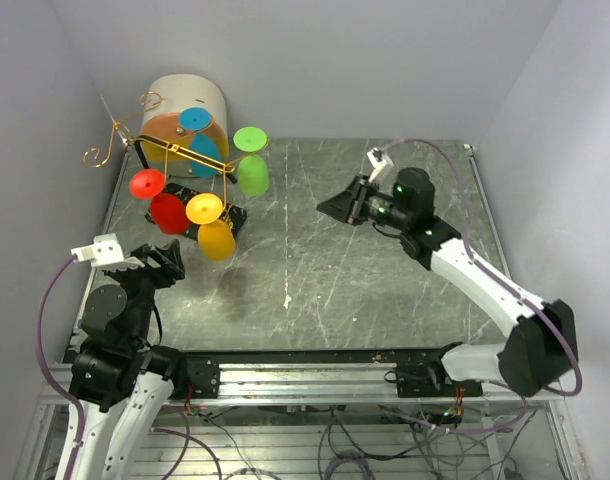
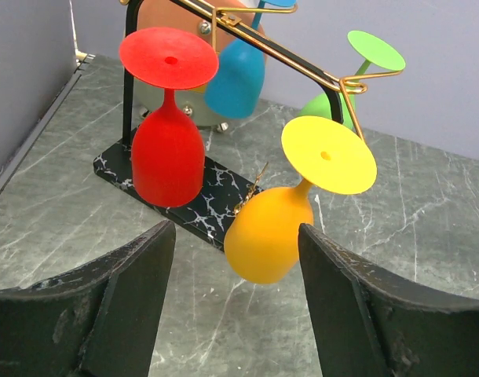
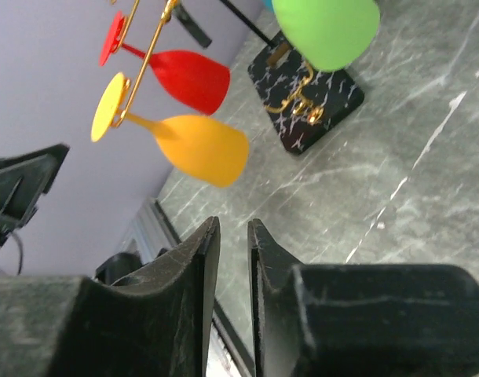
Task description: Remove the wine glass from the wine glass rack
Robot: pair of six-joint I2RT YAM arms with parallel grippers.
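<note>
The wine glass rack [image 1: 171, 150] is a gold wire stand on a black speckled base [image 2: 212, 182] at the table's far left. Coloured wine glasses hang upside down from its rails: red [image 1: 168, 212], yellow [image 1: 216, 239], blue [image 1: 202, 154] and green [image 1: 252, 174]. My left gripper [image 1: 170, 262] is open and empty, just in front of the rack. In the left wrist view the yellow glass [image 2: 268, 232] hangs ahead of the gap between the fingers [image 2: 137, 267], untouched. My right gripper [image 1: 334, 207] hovers right of the rack, empty, its jaws almost together; its wrist view shows the green glass [image 3: 327, 30].
A cream drum with an orange face [image 1: 185, 105] stands behind the rack in the far left corner. Grey walls close in the table on three sides. The table is dark grey marble [image 1: 365, 290]. A metal rail [image 1: 315, 372] runs along its near edge.
</note>
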